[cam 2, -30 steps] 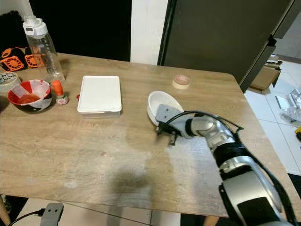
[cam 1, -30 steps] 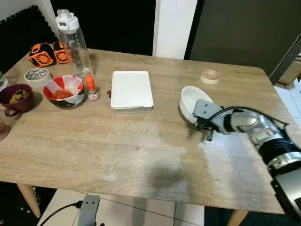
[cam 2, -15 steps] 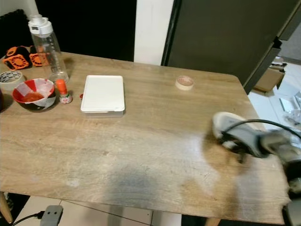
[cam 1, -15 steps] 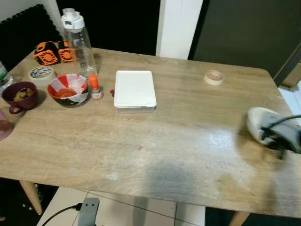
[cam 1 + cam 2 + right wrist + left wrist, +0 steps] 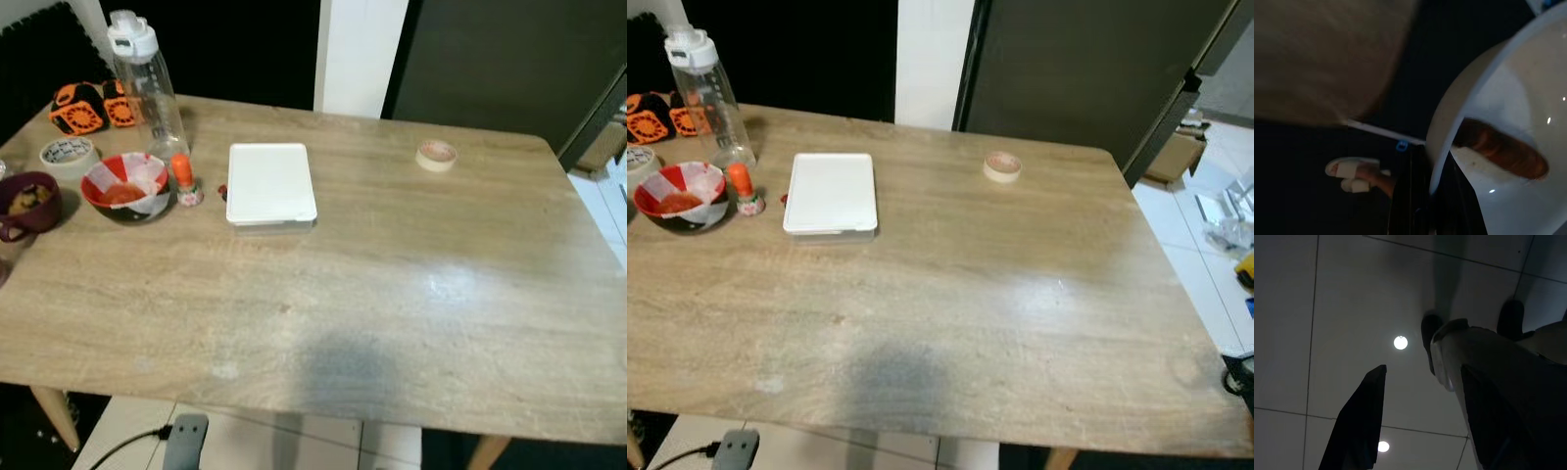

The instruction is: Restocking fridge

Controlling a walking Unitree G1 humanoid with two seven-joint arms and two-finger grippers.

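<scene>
White bowl [image 5: 1508,98], brown food inside: your right hand [image 5: 1422,196] pinches its rim. Left hand [image 5: 1415,421] wide apart. Lidded container [image 5: 270,183] mid-table [image 5: 411,294].

Bench [image 5: 411,294]: pale wood grain. Flat container [image 5: 270,183]: plain white. Left of the container, bowl [image 5: 124,186]: red and white segments. Held bowl [image 5: 1508,122]: white, brown contents.

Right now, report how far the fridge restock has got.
Done: the white bowl is off the table, clamped by its rim in the right gripper. Left: the white lidded container and red patterned bowl sit untouched; the fridge looks closed.
</scene>
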